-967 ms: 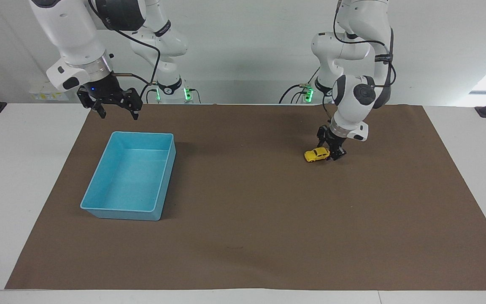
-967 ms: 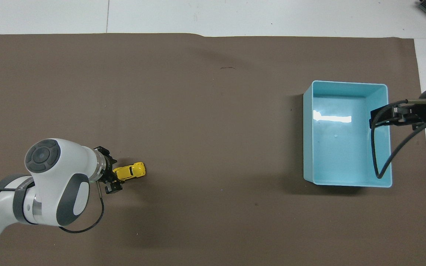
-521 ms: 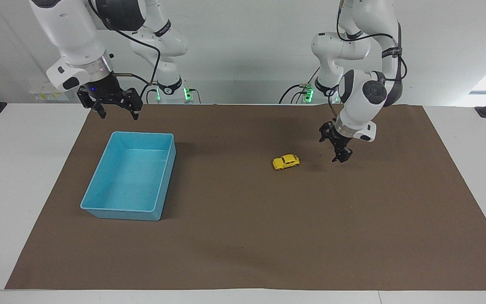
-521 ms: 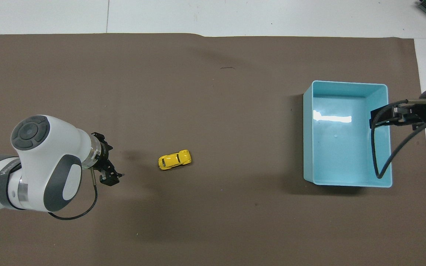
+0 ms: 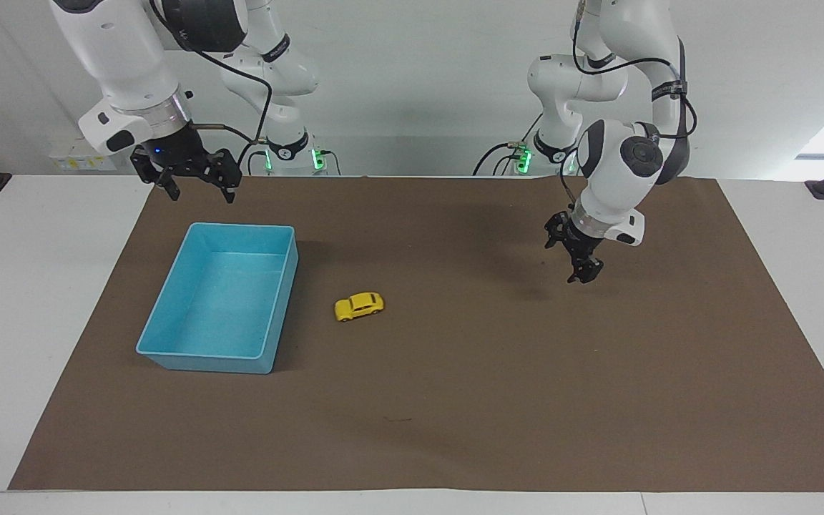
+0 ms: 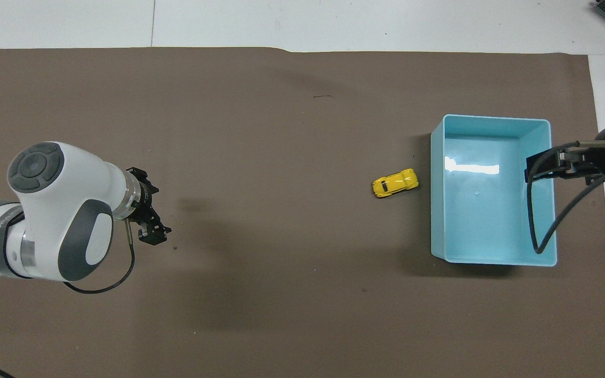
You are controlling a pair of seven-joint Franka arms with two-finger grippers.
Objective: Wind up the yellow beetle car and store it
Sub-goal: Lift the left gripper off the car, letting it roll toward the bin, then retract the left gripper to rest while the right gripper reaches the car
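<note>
The right gripper (image 5: pixel 196 187) hangs with fingers spread wide, holding nothing, high above the robots' end of the blue bin (image 5: pixel 169 315). The yellow beetle car (image 5: pixel 359 306) stands on the brown mat (image 5: pixel 498 400) just beside the bin, well apart from the left gripper (image 5: pixel 584 272), which is wide and empty over the mat

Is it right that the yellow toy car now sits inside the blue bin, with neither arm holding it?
Not quite. The yellow toy car sits on the brown mat beside the blue bin, not inside it, as the overhead view shows. Neither arm holds it.
</note>
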